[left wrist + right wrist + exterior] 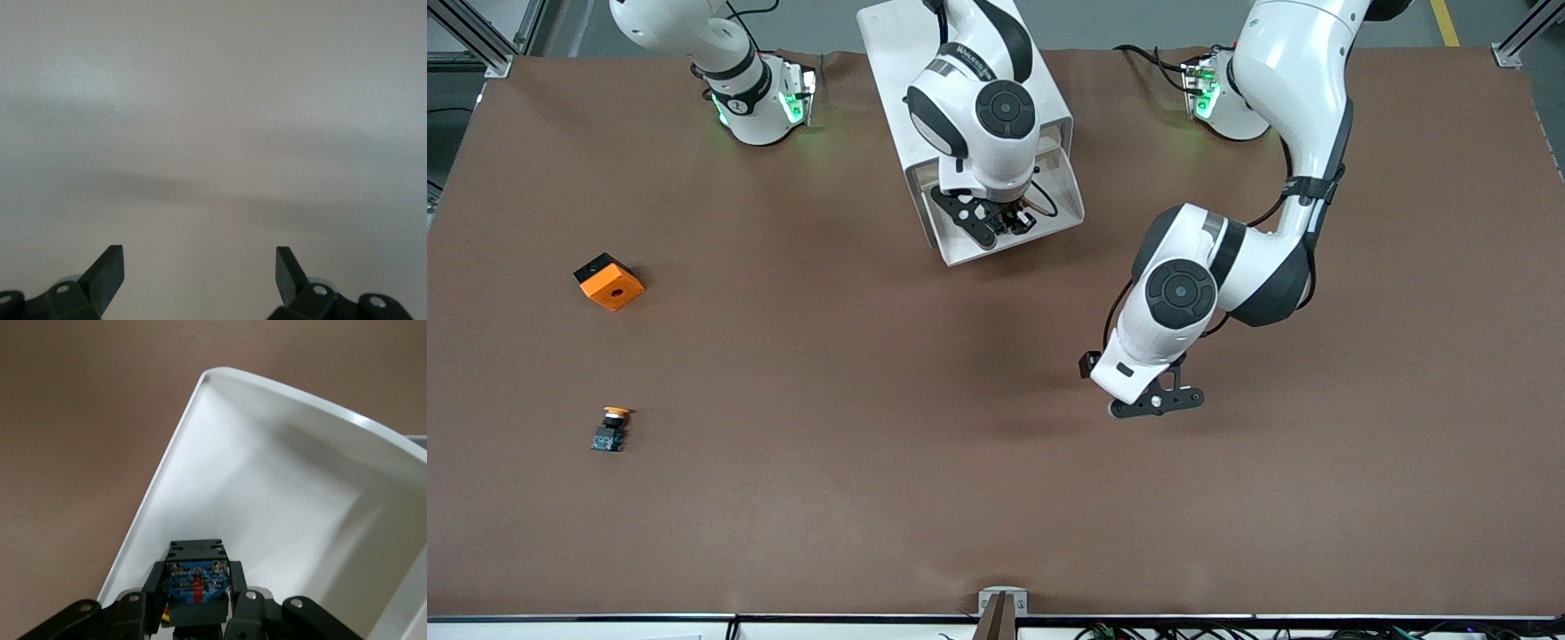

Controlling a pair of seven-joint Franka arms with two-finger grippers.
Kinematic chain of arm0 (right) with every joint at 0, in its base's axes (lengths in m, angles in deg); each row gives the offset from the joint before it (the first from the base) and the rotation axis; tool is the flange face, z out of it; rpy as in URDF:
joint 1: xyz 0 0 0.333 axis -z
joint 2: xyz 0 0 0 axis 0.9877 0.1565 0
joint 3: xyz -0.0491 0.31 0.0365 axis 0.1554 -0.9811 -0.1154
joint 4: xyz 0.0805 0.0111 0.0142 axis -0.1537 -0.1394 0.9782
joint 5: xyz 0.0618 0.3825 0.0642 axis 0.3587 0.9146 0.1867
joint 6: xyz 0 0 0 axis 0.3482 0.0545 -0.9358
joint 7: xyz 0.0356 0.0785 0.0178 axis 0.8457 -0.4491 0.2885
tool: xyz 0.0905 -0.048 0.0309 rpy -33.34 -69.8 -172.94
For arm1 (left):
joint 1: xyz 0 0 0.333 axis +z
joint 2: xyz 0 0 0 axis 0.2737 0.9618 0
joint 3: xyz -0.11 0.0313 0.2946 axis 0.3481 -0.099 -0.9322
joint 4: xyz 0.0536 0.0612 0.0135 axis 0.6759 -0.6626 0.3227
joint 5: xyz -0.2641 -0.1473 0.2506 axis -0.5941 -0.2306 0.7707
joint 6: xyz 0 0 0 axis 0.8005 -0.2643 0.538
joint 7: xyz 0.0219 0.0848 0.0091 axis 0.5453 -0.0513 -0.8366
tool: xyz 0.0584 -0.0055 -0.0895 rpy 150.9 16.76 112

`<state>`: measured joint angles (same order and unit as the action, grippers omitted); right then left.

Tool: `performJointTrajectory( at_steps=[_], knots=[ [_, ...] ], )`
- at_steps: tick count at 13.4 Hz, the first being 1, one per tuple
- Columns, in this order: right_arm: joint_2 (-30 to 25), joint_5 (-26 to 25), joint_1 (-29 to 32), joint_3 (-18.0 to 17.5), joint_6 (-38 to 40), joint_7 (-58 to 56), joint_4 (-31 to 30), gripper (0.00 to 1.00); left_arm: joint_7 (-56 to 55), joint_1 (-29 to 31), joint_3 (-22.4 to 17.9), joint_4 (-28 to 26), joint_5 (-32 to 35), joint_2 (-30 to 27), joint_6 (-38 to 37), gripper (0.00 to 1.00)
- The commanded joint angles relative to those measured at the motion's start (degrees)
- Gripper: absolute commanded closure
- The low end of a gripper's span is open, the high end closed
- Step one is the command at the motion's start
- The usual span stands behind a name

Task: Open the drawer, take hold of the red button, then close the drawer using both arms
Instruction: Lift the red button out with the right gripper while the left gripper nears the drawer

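At the right arm's end of the table, an orange cube (609,281) and a yellow-capped button (610,428) lie well apart on the brown table (800,373), the button nearer the front camera, neither touched. At the middle of the table's robot edge stands the white cabinet (889,53), one drawer (1069,191) pulled out toward the front camera. Over that open drawer hangs the right gripper (996,218), its fingers (239,583) pinched narrow on the button (195,583), which sits between them above the drawer's white floor. Toward the left arm's end, the left gripper (1158,400) waits over bare tabletop, its fingers (107,270) spread wide and holding nothing.

The risk from here looks twofold. The button is small and gripped by its body, so a jolt on the lift could likely twist it loose and drop it back in the drawer. The drawer must also be shut, and a push by the left arm before the right gripper is out from above the drawer could strike it or catch the button on the rim.

The right wrist view alone shows the catch: the button's blue base and black body between the fingers, with the drawer's curved wall (200,433) around it. The front view hides that under the arm's wrist but gives the whole table. The left wrist view shows only open fingers and blank surface.
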<state>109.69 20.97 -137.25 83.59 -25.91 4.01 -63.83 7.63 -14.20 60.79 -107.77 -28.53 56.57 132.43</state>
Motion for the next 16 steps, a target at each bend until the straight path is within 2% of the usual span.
performJointTrajectory(
  at_steps=[1,3,6,8,10,16],
  knots=[
    [-0.1,-0.9,0.3,0.1,0.7,0.7,1.0,1.0,-0.1,0.8,0.9,-1.8,0.0,-1.4,-0.6,0.0],
    [-0.5,-0.3,2.4,0.1,3.7,0.4,4.8,1.0,-0.8,0.8,0.8,-1.9,0.0,-1.7,-0.6,0.0],
    [-0.2,0.2,6.9,0.0,14.6,-5.5,14.1,1.0,-0.5,0.4,0.9,-2.2,0.2,-1.8,0.5,0.0],
    [-0.6,0.1,10.8,0.1,15.1,-11.2,14.9,1.0,-0.3,0.1,1.0,-2.1,0.1,-1.9,0.6,0.0],
    [-1.4,0.0,14.7,0.3,15.0,-20.2,14.8,1.0,-1.7,0.2,2.8,-2.4,-0.1,-1.9,0.3,0.0],
    [-3.3,-0.6,27.7,0.4,15.1,-43.7,13.4,1.0,-14.7,-0.2,8.6,-4.8,-0.1,-1.9,-0.1,0.0]
  ],
)
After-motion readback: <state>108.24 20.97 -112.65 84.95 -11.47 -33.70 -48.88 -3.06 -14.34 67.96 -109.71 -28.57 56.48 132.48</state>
